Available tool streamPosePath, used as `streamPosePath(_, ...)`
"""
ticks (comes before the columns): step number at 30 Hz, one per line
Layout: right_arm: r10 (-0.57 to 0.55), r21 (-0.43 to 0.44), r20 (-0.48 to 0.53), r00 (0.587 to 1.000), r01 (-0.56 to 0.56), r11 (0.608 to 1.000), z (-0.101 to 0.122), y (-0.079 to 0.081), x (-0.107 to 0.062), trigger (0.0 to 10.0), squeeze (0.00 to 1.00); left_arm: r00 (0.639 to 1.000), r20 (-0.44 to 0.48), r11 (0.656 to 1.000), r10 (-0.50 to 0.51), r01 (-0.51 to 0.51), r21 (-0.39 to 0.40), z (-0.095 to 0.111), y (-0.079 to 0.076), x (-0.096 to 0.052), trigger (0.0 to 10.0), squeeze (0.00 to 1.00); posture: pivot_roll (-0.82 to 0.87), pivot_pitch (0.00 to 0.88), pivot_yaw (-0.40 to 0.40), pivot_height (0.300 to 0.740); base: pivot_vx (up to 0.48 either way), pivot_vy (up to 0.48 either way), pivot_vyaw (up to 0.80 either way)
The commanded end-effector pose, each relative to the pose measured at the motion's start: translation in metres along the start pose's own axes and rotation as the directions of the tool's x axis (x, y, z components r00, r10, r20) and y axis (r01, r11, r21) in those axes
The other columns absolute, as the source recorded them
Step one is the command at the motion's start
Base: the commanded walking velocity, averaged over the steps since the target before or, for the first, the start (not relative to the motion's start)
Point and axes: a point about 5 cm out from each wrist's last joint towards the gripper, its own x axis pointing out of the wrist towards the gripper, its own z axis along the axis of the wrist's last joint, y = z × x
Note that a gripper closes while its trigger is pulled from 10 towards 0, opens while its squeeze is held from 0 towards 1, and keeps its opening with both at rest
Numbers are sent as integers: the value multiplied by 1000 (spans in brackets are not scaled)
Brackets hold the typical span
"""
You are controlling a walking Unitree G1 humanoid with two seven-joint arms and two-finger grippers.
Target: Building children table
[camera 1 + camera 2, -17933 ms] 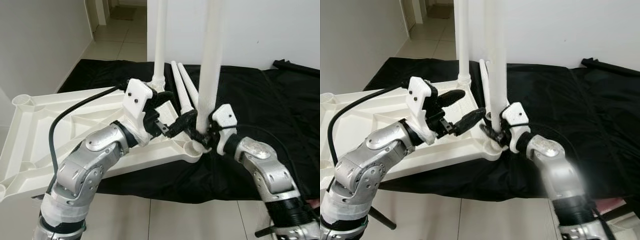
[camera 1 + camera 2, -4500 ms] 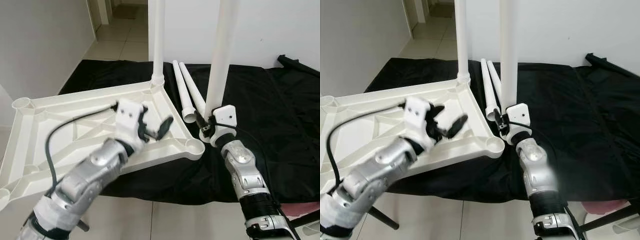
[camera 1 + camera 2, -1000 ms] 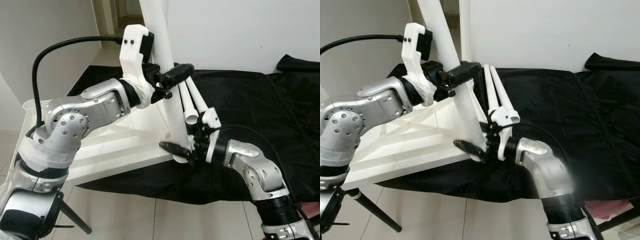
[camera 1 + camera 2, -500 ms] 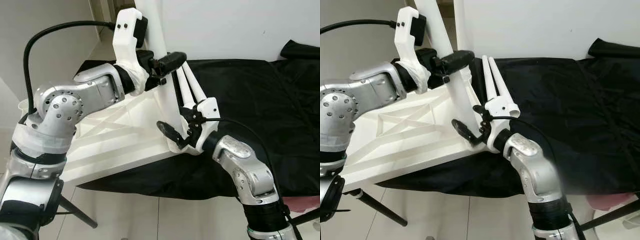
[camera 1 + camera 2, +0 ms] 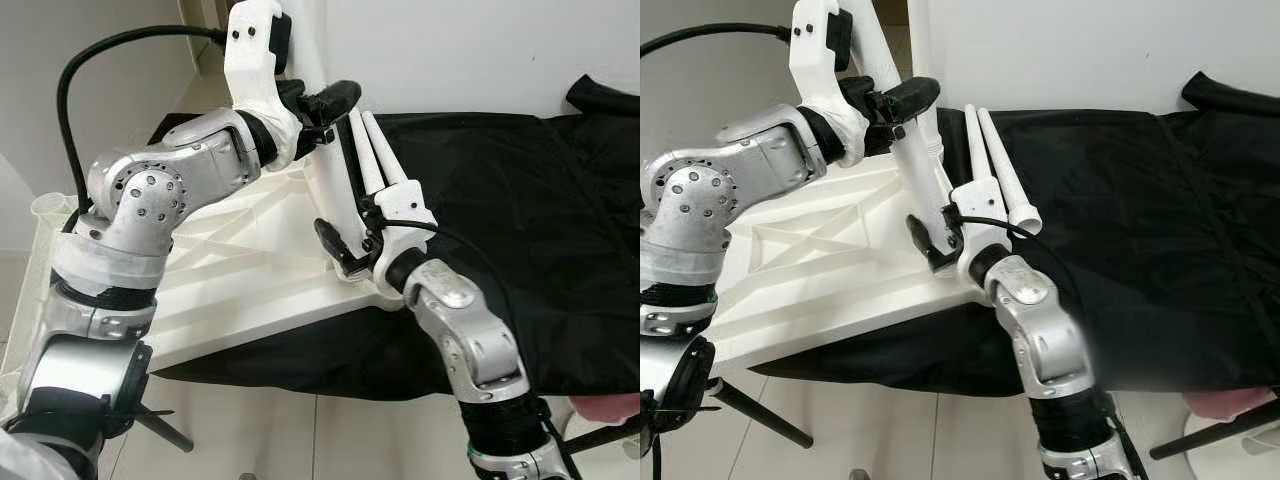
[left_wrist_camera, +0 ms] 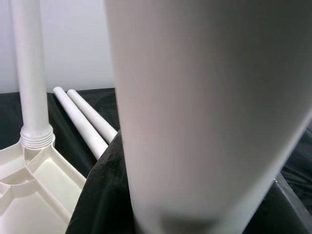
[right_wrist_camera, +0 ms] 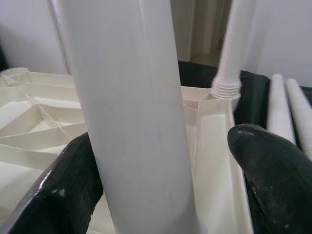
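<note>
In the left eye view the upturned white plastic table top (image 5: 240,270) lies on the black cloth-covered surface (image 5: 520,200), ribs up, and the long white plastic leg (image 5: 330,190) leans over its near right corner, more tilted toward the robot's left than a second ago. The left gripper (image 5: 325,105) holds that leg high up, fingers closed on it, now higher in the picture than before. The right gripper (image 5: 345,245) sits at the leg's foot by the corner, drawn further in and up than half a second ago. In the right eye view two loose white legs (image 5: 1000,165) lie side by side on the cloth just beyond. The left wrist view shows the gripped leg close up and blurred, a second upright white leg (image 6: 30,87) screwed into the far corner. In the right wrist view the black fingers (image 7: 273,170) stand apart on either side of the leg, one touching it, the other clear.
</note>
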Motion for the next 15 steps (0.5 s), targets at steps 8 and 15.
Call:
streamPosePath(8, -154, -87, -39, 987, 150, 985, -6, 7, 22, 10000, 0, 990, 91, 988, 110, -119, 103, 13, -9, 9, 10000, 0, 17, 15, 24, 740, 0, 0, 0)
streamPosePath(15, -179, -121, -34, 983, 174, 977, -8, 7, 28, 10000, 0, 991, 87, 987, 106, -116, 113, 10, -13, 15, 10000, 0, 19, 3, 20, 740, 0, 0, 0)
